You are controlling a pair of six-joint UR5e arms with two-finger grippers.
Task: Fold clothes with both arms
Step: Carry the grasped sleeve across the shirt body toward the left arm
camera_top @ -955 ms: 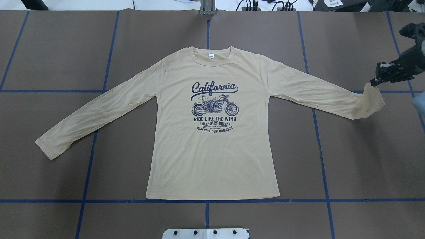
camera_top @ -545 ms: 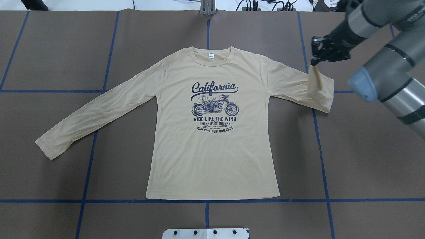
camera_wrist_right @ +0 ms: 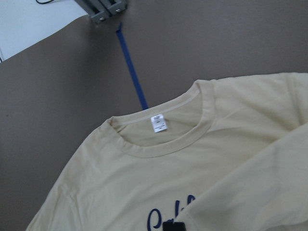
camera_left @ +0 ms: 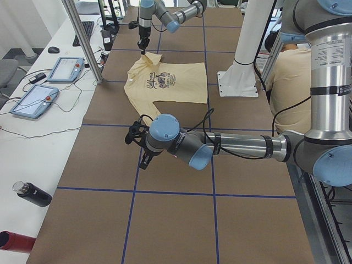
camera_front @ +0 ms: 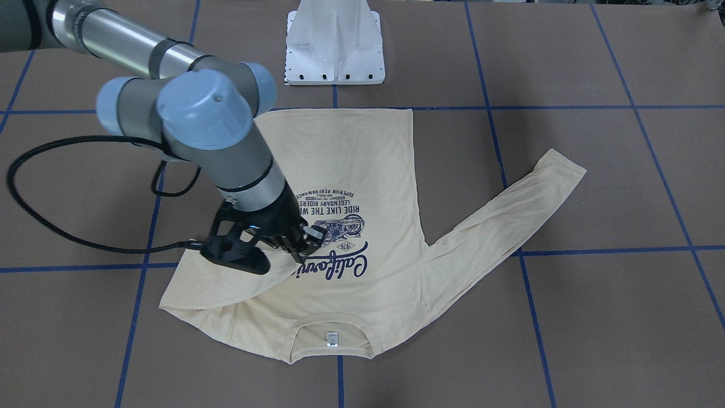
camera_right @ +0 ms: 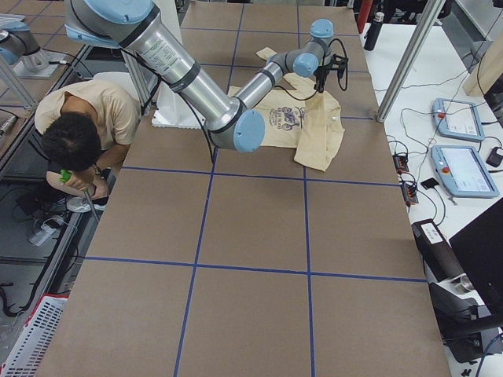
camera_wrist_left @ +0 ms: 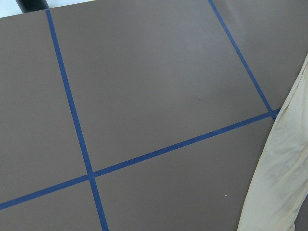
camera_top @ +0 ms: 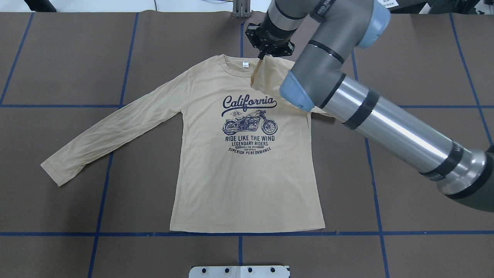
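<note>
Black right gripper [camera_top: 265,54] clamped on cuff of flat-spread pale cream-yellow long-sleeved T-shirt [camera_top: 239,185], just beside white neck label [camera_top: 245,64], apparently to lay sleeve across chest; left gripper [camera_left: 140,144] far from label, empty, whether open or closed unreadable.

I see the T-shirt [camera_top: 247,185] as soft matt knit cloth, its navy print flat and dull, my table [camera_top: 58,58] covered in smooth matt brown paper, lines of blue tape [camera_top: 115,233], right arm [camera_top: 393,129] a gleaming brushed metal tube, smooth light-blue plastic caps [camera_front: 204,107], matt black right gripper [camera_top: 262,57], glossy white base [camera_front: 334,45]
</note>
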